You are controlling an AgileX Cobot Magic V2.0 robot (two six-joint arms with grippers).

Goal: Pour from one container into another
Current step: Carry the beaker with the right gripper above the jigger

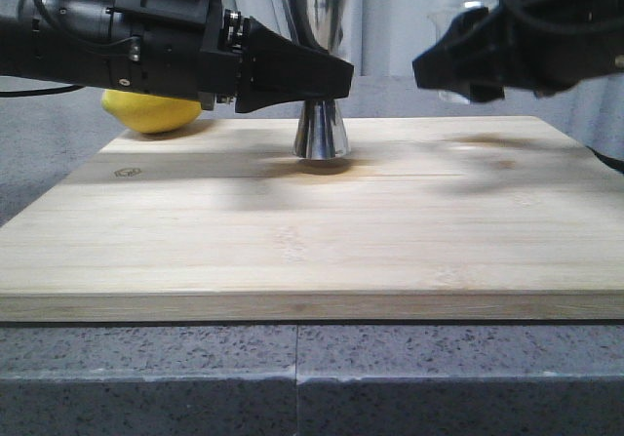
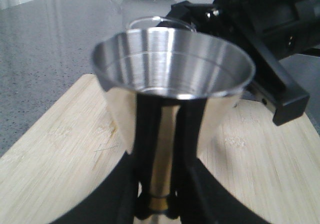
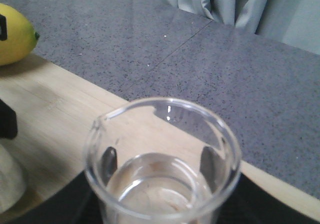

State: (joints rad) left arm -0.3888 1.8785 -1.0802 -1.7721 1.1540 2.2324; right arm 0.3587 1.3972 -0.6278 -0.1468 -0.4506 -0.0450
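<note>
Beaker (image 3: pixel 162 164), clear glass with a spout lip, sits clamped in our right gripper (image 1: pixel 458 65), raised above the bamboo board (image 1: pixel 312 231) toward its right rear; dark pads (image 3: pixel 207 165) show through the glass on both sides. We see clear liquid in its bottom. Jigger (image 1: pixel 320 114), shiny steel, stands upright on the board near the back centre. Our left gripper (image 1: pixel 327 80) is closed around its narrow waist, fingers (image 2: pixel 187 134) on either side of the gold band (image 2: pixel 159 203). A lemon (image 1: pixel 151 111) lies at the board's back left corner.
</note>
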